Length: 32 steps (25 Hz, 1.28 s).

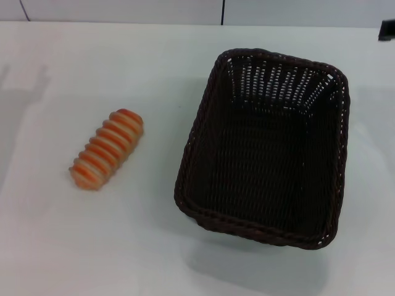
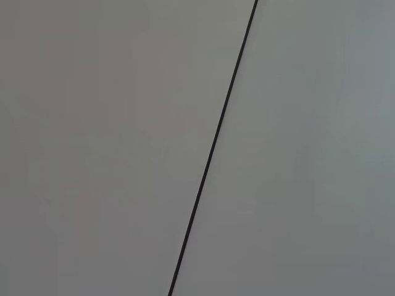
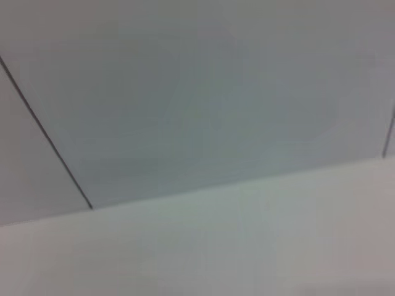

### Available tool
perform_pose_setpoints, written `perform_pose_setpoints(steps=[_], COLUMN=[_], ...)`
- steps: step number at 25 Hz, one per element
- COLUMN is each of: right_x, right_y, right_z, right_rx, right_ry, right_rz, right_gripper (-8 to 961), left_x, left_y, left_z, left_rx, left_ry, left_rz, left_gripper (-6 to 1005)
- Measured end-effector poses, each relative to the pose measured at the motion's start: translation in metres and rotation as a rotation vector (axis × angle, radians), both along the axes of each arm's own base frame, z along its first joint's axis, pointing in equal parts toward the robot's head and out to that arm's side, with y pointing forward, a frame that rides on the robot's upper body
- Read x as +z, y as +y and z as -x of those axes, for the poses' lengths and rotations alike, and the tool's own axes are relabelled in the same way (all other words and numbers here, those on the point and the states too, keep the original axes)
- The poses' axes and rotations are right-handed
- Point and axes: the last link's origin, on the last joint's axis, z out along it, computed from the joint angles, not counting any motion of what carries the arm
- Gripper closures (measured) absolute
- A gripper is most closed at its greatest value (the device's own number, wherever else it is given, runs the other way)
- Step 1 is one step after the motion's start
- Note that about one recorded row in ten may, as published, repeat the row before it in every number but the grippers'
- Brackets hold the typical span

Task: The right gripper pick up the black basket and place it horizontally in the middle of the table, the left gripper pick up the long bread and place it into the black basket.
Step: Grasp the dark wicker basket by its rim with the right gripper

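Observation:
The black basket (image 1: pixel 265 148) stands empty on the white table (image 1: pixel 123 246), right of the middle in the head view. Its long side runs from near to far, slightly slanted. The long bread (image 1: pixel 107 148) lies on the table to the basket's left, striped side up, slanted, and clear of the basket. No gripper can be made out for certain; there is only a small dark shape at the head view's right edge. The left wrist view shows only plain grey panels with a dark seam (image 2: pixel 213 148). The right wrist view shows a strip of the white table (image 3: pixel 247 246) with grey panels behind it.
A small dark shape (image 1: pixel 387 29) sits at the far right edge of the head view; I cannot tell what it is. A faint grey shadow (image 1: pixel 18 98) falls on the table's far left. A grey wall (image 1: pixel 123 9) runs behind the table.

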Motion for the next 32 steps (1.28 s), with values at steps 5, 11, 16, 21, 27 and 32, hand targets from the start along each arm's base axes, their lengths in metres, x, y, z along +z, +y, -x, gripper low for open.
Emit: perform_pose_setpoints(steps=[5,11,16,21,27,32], right_x=[-0.008,-0.028,-0.042,-0.050,-0.056,-0.061], right_y=[-0.008,-0.005,-0.004,-0.007,-0.014,-0.019], right_z=[-0.004,-0.010,-0.019,-0.018,-0.020,-0.023], right_rx=[-0.069,-0.126,-0.168,-0.163,-0.181,-0.199], right_ry=[0.038,0.085,0.102,0.115,0.155,0.181], right_rz=[0.047,0.134,0.189,0.208,0.250,0.277], right_gripper=[210,210,211,211,211,210], left_x=[0.000,0.000,0.001,0.001,0.002,0.001], left_y=[0.000,-0.004,-0.005,-0.004,-0.001,-0.001], left_z=[0.001,0.010,0.012,0.011,0.008,0.007], left_rx=[0.003,0.034,0.040,0.034,0.024,0.020], left_ry=[0.004,0.011,0.015,0.019,0.022,0.023], left_rz=[0.003,0.009,0.009,0.012,0.012,0.010], left_gripper=[130,130,130,130,131,131])
